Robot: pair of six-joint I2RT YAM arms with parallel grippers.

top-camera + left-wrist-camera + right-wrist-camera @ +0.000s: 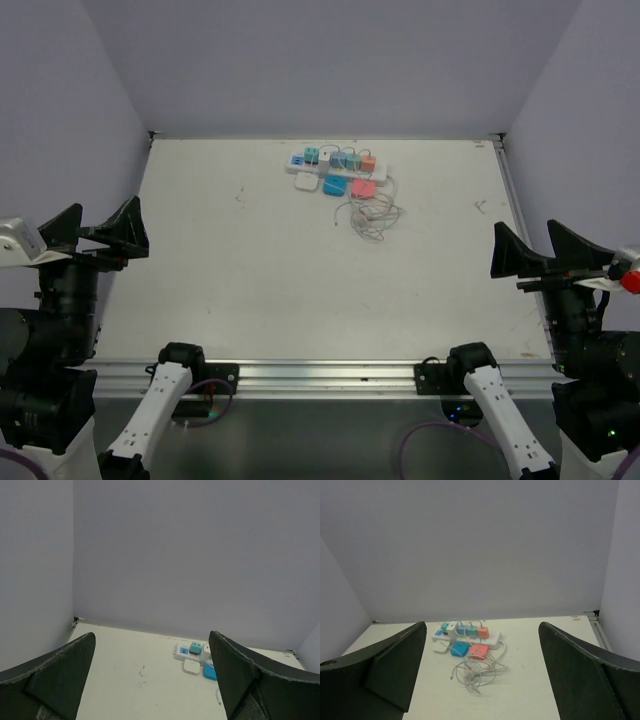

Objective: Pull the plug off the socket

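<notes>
Left jaws and right jaws both spread wide, grasping nothing, raised at the near bench [250,290] corners. Socket [298,162] lies far centre, well apart from both. Coloured plugs [368,162] seated in it. Loose cubes [333,186] and tangled cable [370,215] just beside.

Left claw [98,232] and right claw [540,260] both wide open, empty, well apart, pointing forward.
</notes>
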